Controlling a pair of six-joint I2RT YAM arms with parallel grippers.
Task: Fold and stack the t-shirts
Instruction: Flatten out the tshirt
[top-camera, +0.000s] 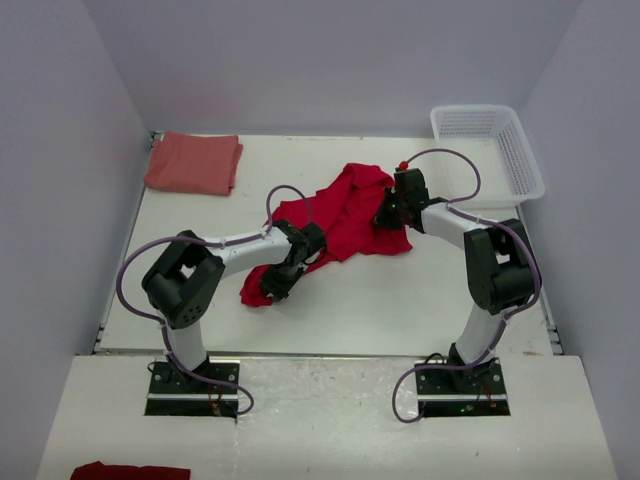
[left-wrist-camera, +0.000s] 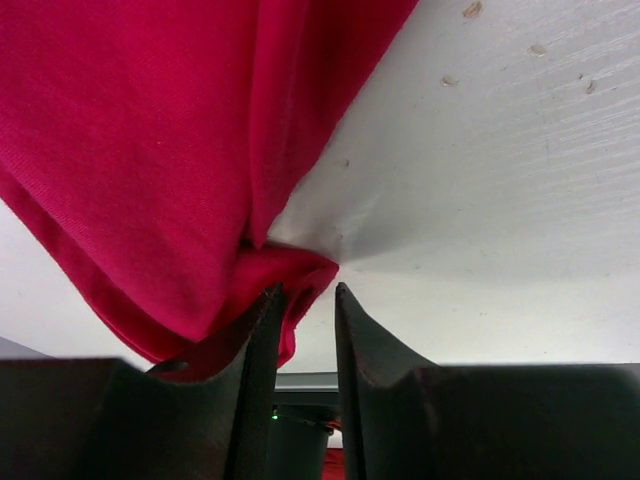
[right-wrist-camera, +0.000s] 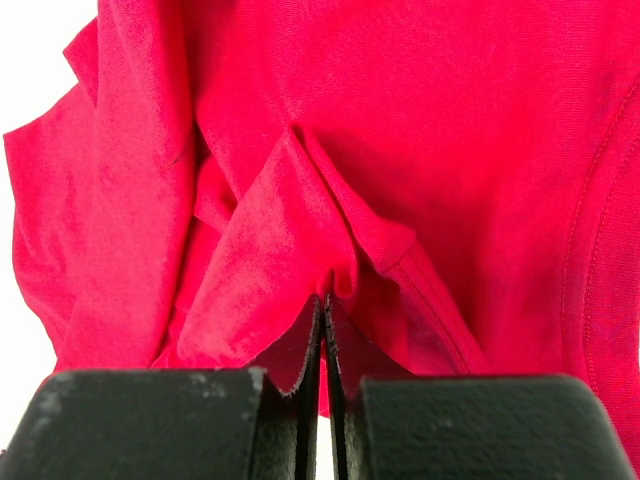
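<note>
The soft, limp bright red t-shirt (top-camera: 350, 215) lies crumpled on the surface (top-camera: 420, 300). The right pincer (right-wrist-camera: 325, 310) is clenched on a fold; the left pincer (left-wrist-camera: 305, 300), I cannot tell. Better to hold it at the hems

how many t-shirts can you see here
2: a salmon t-shirt folded at the far left of the table, a bright red t-shirt crumpled mid-table. Dark red cloth at the view's near edge may be another.

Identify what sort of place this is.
Likely a lab robot cell: plain walls box in a white table, left arm and right arm bolted at its near edge, props: red t-shirt, folded salmon t-shirt, white basket.
</note>
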